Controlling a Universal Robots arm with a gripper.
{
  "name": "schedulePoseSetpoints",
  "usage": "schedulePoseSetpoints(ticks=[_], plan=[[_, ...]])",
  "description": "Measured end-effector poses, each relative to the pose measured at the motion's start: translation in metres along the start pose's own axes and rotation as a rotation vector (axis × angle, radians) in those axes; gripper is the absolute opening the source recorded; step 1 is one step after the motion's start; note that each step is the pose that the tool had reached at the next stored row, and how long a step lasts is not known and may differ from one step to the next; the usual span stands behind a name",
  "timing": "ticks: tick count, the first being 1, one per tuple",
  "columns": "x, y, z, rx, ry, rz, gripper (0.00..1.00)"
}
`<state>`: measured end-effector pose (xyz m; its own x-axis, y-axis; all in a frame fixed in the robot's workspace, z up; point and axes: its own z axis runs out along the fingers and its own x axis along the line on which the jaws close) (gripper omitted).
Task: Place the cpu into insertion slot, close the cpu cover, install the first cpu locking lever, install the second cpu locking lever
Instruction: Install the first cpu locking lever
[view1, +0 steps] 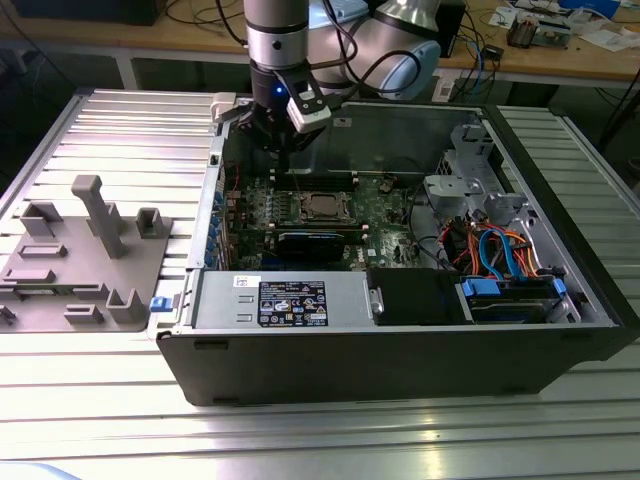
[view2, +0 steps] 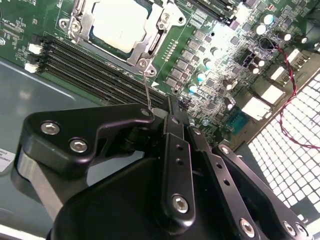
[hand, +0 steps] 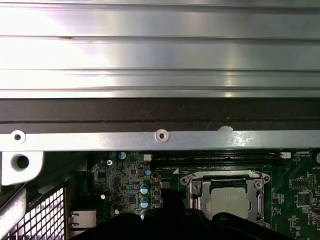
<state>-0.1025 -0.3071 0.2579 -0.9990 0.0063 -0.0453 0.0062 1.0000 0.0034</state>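
**cpu (view2: 120, 22) seated, cpu cover (view2: 150, 44) down, hand (view2: 172, 106) at lever**
The cpu lies in the insertion slot (view2: 75, 25) on the green motherboard (view2: 215, 55). My hand's fingers are together at the tip of the thin locking lever (view2: 147, 85), I judge to work it; pinch unconfirmed.

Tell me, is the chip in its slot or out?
In. The cpu lies flat inside the slot, and the cover frames it in both wrist views.
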Motion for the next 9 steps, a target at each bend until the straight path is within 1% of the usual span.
schedulePoseSetpoints(ticks=[5,7,9], plan=[[-0.0049,0.0,0.0003,0.0,-0.0001,0.0,0.11],[-0.0088,0.0,0.0004,0.0,0.0,0.0,0.11],[-0.0108,0.0001,0.0005,0.0,0.0,0.0,0.11]])
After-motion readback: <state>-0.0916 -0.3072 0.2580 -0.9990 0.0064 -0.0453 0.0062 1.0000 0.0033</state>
